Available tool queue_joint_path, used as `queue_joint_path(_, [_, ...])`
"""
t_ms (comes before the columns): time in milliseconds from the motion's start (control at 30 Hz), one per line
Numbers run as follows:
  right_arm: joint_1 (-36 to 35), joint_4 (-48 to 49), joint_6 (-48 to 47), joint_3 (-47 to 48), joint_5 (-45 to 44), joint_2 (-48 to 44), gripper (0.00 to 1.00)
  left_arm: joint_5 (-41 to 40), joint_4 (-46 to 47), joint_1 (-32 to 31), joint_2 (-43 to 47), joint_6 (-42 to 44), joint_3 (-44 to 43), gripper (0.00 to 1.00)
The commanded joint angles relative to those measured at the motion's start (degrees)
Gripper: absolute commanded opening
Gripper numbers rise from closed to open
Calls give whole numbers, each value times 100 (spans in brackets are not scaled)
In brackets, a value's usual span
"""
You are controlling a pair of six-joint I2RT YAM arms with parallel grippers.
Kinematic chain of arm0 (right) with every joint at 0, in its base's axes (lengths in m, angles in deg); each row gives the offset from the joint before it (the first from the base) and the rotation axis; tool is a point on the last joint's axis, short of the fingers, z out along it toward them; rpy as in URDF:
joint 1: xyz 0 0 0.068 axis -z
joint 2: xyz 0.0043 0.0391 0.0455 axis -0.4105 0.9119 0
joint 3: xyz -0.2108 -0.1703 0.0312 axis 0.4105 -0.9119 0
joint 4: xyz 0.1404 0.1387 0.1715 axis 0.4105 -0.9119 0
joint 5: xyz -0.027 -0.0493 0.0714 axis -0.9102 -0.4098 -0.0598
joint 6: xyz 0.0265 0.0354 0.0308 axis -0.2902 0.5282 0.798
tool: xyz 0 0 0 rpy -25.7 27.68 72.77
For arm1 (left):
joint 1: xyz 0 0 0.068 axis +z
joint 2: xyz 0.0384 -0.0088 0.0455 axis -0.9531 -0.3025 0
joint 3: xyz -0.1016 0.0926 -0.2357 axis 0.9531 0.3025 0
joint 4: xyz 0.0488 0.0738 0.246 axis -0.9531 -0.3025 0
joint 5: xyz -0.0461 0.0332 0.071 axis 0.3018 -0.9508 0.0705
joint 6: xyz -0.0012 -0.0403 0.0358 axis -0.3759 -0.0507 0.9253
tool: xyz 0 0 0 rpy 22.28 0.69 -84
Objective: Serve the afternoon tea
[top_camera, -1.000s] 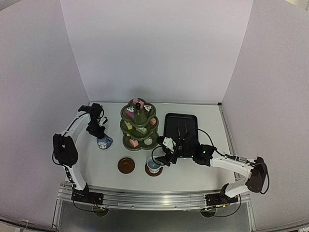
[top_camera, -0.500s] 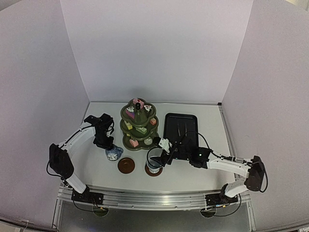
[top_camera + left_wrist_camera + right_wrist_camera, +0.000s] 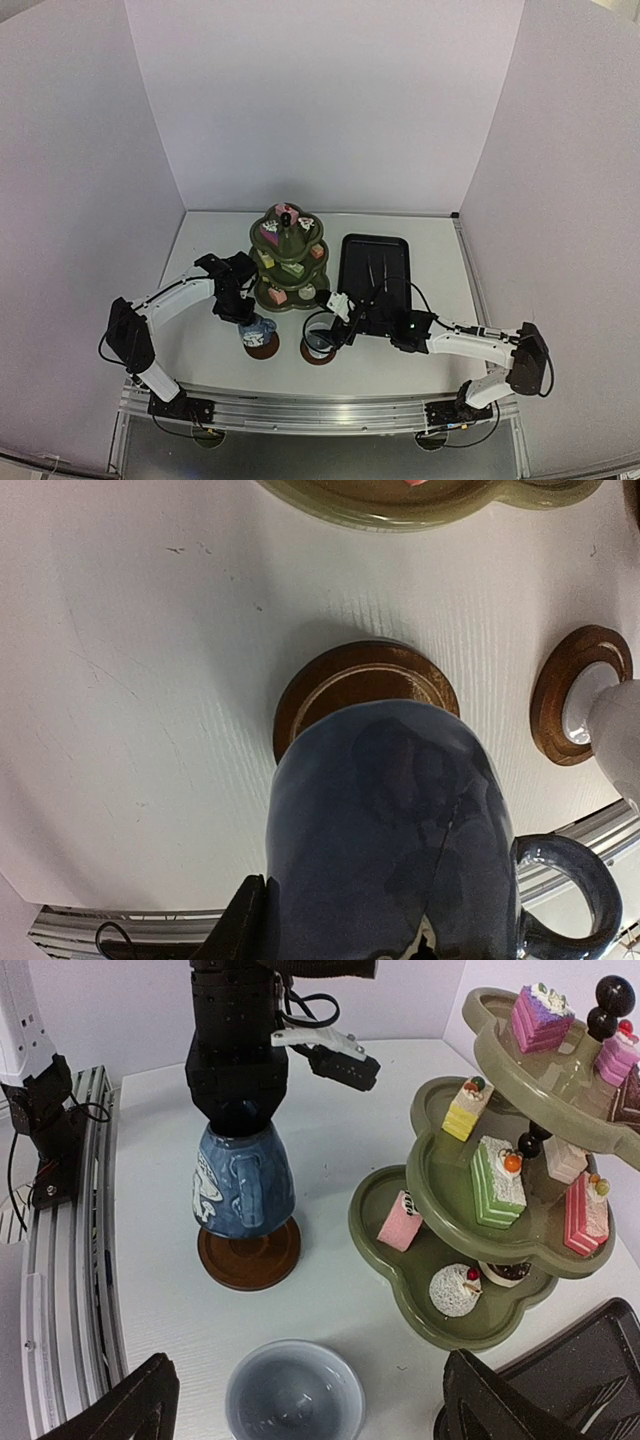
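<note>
While the left gripper (image 3: 236, 1110) clamps the blue jug (image 3: 243, 1185) over its brown coaster (image 3: 250, 1258), the right gripper (image 3: 332, 325) spread near the cup (image 3: 293, 1398), a level set-down and release seems next.

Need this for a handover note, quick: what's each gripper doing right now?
Left gripper: shut on the blue jug.
Right gripper: open, holding nothing.

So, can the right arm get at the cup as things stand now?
Probably yes. The right tool is open, and the cup sits just below it, between its fingers, with nothing over it. The jug is off to the side, at the other coaster.
</note>
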Motion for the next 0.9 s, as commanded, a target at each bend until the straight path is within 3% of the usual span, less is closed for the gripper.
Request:
queue_joint_path(0, [-69, 449, -122, 133, 154, 264, 89, -58, 298, -211, 5, -404, -144, 27])
queue_joint_path(233, [-107, 1093, -263, 152, 515, 716, 89, -229, 324, -276, -149, -557, 66, 30])
queue_joint_path(467, [-139, 1060, -524, 1079, 1090, 1893, 88, -296, 335, -302, -369, -482, -50, 29])
queue_joint_path(867, [-134, 901, -562, 1728, 1385, 2628, 87, 0, 496, -302, -225, -453, -138, 31])
